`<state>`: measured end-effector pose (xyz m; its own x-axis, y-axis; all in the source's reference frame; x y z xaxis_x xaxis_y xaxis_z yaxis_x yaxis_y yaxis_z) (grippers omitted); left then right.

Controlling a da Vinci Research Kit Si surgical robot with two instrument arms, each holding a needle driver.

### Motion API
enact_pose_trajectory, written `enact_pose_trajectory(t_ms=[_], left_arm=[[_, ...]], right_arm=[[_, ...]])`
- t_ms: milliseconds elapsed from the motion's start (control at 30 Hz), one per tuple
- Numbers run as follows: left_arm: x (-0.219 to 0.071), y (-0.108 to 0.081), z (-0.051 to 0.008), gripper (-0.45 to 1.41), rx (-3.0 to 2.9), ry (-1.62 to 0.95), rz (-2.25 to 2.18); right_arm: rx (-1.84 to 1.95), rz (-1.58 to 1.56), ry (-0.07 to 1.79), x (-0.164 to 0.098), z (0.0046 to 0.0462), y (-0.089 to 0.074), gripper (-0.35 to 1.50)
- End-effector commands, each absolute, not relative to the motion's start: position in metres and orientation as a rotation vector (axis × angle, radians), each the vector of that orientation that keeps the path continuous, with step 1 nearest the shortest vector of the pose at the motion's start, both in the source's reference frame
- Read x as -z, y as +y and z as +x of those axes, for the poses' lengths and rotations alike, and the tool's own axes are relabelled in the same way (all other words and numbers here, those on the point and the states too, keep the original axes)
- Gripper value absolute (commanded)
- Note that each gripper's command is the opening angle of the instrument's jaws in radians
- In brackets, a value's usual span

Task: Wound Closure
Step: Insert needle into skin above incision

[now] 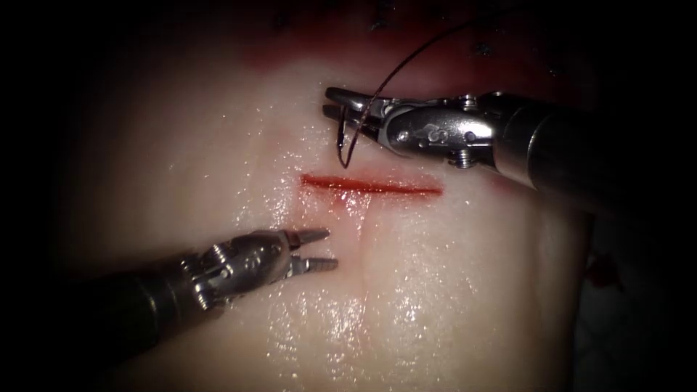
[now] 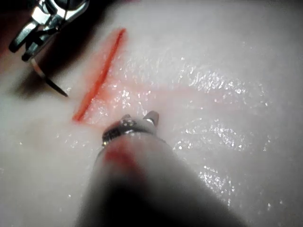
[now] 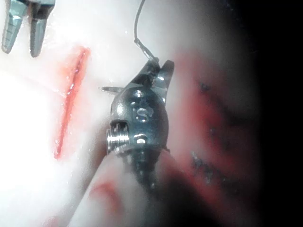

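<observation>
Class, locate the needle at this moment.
In the endoscope view the needle hangs from the right tool, held near its thread end, its tip above the cut and not in the tissue.

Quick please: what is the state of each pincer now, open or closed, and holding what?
Left pincer: open, holding nothing, above the tissue.
Right pincer: closed on the needle; needle is not in the tissue.

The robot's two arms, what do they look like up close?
Each is a long dark shaft ending in a shiny silver metal wrist with little screws and pins. The left tool has two thin, pointed silver jaws, like tiny tweezers. The right tool has the same jaws, darker here. The left shaft carries a red smear.
</observation>
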<state>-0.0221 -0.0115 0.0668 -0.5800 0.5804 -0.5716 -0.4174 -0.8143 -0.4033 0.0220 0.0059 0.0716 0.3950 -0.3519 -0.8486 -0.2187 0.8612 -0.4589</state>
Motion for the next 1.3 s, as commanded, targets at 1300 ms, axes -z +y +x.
enact_pose_trajectory(t_ms=[1300], left_arm=[[-0.0677, -0.0111, -0.0218, 0.27, -2.357, -0.297, -0.985]], right_arm=[[0.167, -0.569, 1.144, -0.0799, 0.0216, -0.002, -0.35]])
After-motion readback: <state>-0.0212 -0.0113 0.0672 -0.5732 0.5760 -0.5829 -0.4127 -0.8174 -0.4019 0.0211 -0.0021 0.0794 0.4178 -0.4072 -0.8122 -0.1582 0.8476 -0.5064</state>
